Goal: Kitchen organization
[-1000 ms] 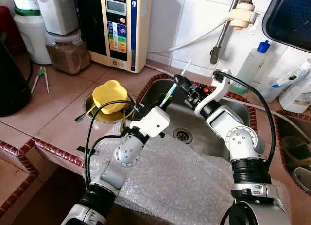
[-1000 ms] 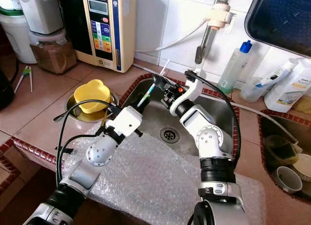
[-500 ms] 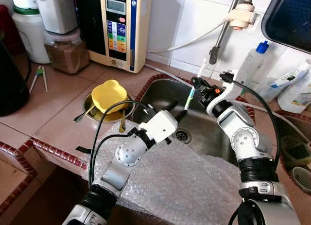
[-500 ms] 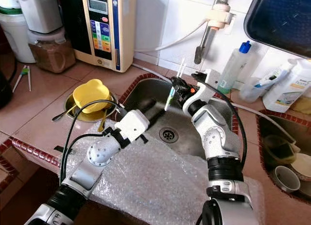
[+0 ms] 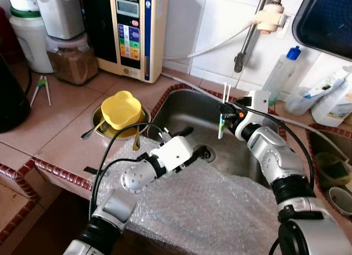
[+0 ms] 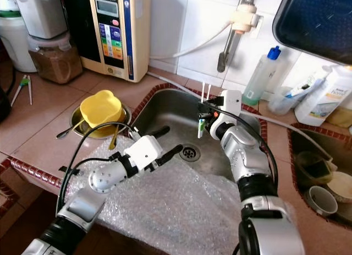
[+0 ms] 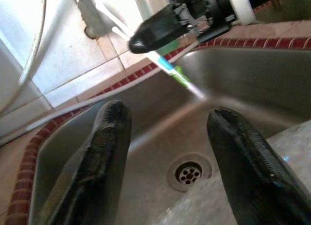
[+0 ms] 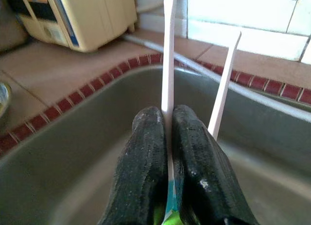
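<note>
Right wrist view is showing the right gripper (image 8: 167, 137) pinching a pair of white chopsticks (image 8: 168, 50) between its two black fingers (image 8: 146, 152), which are pressed together on one stick while the second stick is standing just beside them; a blue and green band is peeking out below the fingertips. From the head camera, the two chopsticks (image 5: 223, 109) are standing nearly upright in the right gripper (image 5: 226, 110), above the far side of the steel sink (image 5: 184, 109), with the drain (image 5: 204, 152) lying below and nearer the robot. The left gripper (image 5: 190, 140) is hovering over the near edge of the sink, its two fingers (image 7: 104, 152) spread apart and holding nothing, well apart from the chopsticks. A sheet of bubble wrap (image 5: 198, 211) is covering the counter in front of the sink. One yellow bowl (image 5: 122, 109) is sitting in a metal dish (image 5: 102, 123) left of the sink, with two utensils (image 5: 91, 133) leaning out of it. One cream-coloured water ionizer (image 5: 132, 29) is standing against the tiled wall.
</note>
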`<state>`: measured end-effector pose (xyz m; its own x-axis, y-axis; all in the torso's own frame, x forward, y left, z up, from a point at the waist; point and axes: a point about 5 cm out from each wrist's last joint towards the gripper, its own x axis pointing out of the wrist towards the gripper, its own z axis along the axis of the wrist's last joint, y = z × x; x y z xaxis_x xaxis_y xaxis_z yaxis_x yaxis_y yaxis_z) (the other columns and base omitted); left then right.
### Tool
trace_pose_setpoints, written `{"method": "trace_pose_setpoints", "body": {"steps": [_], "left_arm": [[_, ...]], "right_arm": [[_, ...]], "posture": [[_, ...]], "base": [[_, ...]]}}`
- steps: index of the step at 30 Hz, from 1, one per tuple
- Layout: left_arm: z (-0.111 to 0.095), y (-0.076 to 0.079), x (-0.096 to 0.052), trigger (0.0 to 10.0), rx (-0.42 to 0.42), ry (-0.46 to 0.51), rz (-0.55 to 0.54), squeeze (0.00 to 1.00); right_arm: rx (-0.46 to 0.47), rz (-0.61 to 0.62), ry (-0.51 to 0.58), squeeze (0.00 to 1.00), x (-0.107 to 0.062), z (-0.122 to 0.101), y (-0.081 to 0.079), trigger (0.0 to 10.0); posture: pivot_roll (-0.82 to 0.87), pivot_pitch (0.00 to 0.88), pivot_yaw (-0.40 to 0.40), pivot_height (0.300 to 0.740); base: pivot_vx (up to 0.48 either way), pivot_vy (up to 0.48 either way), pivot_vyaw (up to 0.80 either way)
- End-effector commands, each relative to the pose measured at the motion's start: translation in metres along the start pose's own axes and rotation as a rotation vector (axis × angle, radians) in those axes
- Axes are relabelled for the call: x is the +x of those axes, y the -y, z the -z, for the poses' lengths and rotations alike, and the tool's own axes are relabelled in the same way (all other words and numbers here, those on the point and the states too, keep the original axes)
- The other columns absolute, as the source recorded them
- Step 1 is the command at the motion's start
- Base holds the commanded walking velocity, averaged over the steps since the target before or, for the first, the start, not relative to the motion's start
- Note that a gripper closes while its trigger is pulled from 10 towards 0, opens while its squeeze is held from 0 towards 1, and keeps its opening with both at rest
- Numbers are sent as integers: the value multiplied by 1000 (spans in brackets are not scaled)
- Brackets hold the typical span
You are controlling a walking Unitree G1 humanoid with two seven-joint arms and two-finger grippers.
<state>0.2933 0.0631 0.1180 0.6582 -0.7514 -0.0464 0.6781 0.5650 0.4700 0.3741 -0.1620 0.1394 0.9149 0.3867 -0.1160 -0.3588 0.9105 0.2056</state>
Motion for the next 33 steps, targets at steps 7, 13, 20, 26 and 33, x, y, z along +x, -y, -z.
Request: {"method": "trace_pose_setpoints", "body": {"steps": [7,13,20,26,33], "left_arm": [[-4,-4,-3,10000,12,4,-13,1000],[-3,-9,-4,10000,34,-9,-31,1000],[-1,-27,-3,10000,68,-36,-160,1000],[-3,-48,0,10000,82,-42,-295,1000],[-5,-72,2,10000,90,-67,-421,1000]], "right_arm": [[-43,-33,-34,1000,1,7,0,10000],[-65,-26,-54,1000,-1,16,1,10000],[-105,-164,-110,1000,-5,23,-12,10000],[-264,-345,-134,1000,-14,34,-36,10000],[-337,-478,-77,1000,-25,33,-63,10000]], "posture": [[54,0,-104,740],[48,0,-102,740],[43,0,-99,740],[41,0,-96,740],[48,0,-103,740]], "base": [[0,0,0],[0,0,0],[0,0,0],[0,0,0],[0,0,0]]}}
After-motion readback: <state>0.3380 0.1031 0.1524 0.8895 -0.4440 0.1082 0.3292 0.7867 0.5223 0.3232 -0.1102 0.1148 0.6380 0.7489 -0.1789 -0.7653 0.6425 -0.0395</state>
